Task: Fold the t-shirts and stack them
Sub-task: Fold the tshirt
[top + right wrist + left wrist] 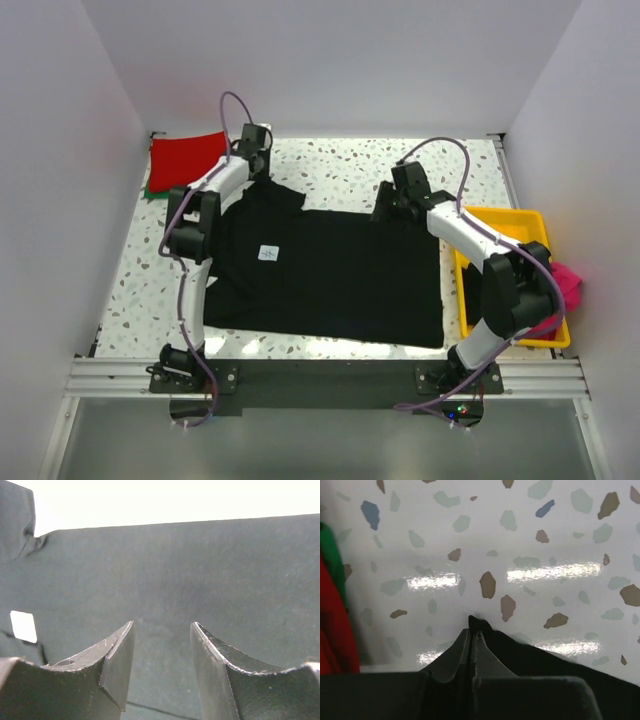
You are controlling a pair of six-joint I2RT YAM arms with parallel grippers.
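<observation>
Your black t-shirt (340,280) lies spread flat in the middle of the table (340,165), with the white neck label (267,253) showing; at the shirt's eleven o'clock corner the left gripper (474,632) is pinched together on a peak of black cloth, probably to draw that sleeve inward for a fold; at one o'clock the right gripper (161,625) hovers over the fabric with jaws apart and nothing between them, seemingly ready for the opposite edge; a red shirt (185,160) lies on a green shirt (148,190) at the table's ten o'clock; the yellow tray (505,217) at three carries pink cloth (568,278); the top is glossy and speckled, with white walls around it.
</observation>
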